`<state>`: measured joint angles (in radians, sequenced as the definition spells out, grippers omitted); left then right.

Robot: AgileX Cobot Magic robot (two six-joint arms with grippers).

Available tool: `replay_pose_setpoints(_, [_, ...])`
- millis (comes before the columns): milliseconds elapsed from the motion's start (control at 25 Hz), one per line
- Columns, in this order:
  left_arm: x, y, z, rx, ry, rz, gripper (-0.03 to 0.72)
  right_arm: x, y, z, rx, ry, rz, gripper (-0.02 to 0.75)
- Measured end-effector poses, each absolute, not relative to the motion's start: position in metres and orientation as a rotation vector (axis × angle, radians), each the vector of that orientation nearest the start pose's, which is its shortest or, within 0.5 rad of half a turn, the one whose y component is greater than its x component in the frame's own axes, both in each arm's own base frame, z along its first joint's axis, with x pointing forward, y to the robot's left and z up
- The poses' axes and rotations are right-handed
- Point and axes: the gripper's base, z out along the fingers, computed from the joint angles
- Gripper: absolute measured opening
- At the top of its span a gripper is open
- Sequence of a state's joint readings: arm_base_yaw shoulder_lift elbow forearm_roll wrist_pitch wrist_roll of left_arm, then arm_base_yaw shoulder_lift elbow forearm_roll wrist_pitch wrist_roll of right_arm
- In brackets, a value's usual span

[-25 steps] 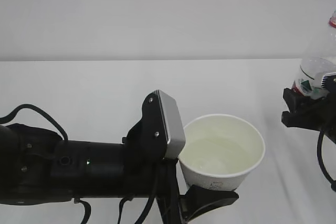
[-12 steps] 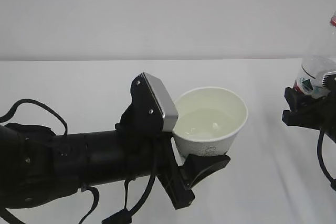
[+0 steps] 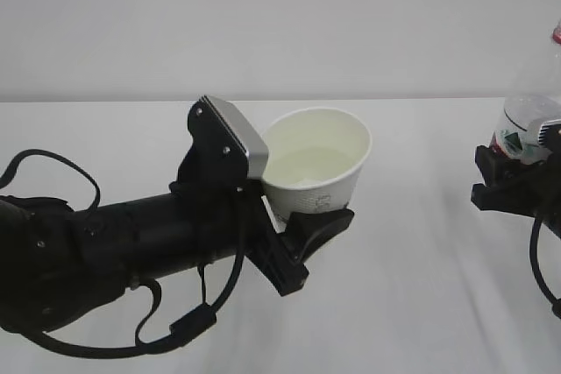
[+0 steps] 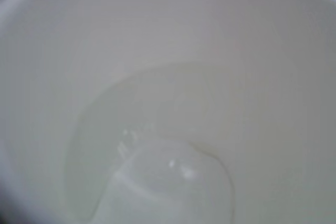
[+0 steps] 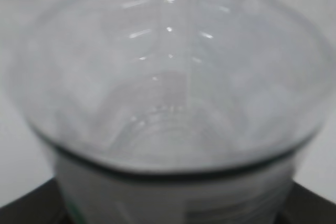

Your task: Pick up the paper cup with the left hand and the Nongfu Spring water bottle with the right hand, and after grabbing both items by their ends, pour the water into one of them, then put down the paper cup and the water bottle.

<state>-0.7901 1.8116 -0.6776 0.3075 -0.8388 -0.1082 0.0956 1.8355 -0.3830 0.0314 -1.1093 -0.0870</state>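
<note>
Tilting rim-leftward, the paper cup (image 3: 317, 168) sits clamped in the left hand (image 3: 294, 225); right hand (image 3: 513, 183) grips the upright Nongfu Spring water bottle (image 3: 530, 120).

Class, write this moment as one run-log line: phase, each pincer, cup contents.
phase: after pour | left pincer: grips paper cup, tilted | right pincer: grips water bottle | cup: holds water

Bare table (image 3: 421, 243) between cup (image 3: 317, 164) and bottle (image 3: 530, 120)

the left hand (image 3: 302, 216) has carried the cup (image 3: 316, 168) up and to the left in the exterior view, away from the bottle (image 3: 530, 111). the arm now slopes upward rather than lying level, and more of its cable shows below. the water (image 3: 302, 164) inside has shifted with the move.
</note>
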Motion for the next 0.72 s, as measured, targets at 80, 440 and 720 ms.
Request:
replay_pose_setpoints(80, [0.229, -0.247, 0.162, 0.910, 1.603, -0.672, 0.540, 0.271, 0.023, 0.121, -0.134, 1.822, -0.010, 0.449])
replay_pose_setpoints(440, [0.260, -0.215, 0.165, 0.764, 1.624, -0.591, 0.540, 0.271, 0.023, 0.121, -0.134, 1.822, -0.010, 0.449])
replay_pose_setpoints(720, [0.280, -0.188, 0.166, 0.661, 1.653, -0.520, 0.540, 0.271, 0.023, 0.121, -0.133, 1.822, -0.010, 0.449])
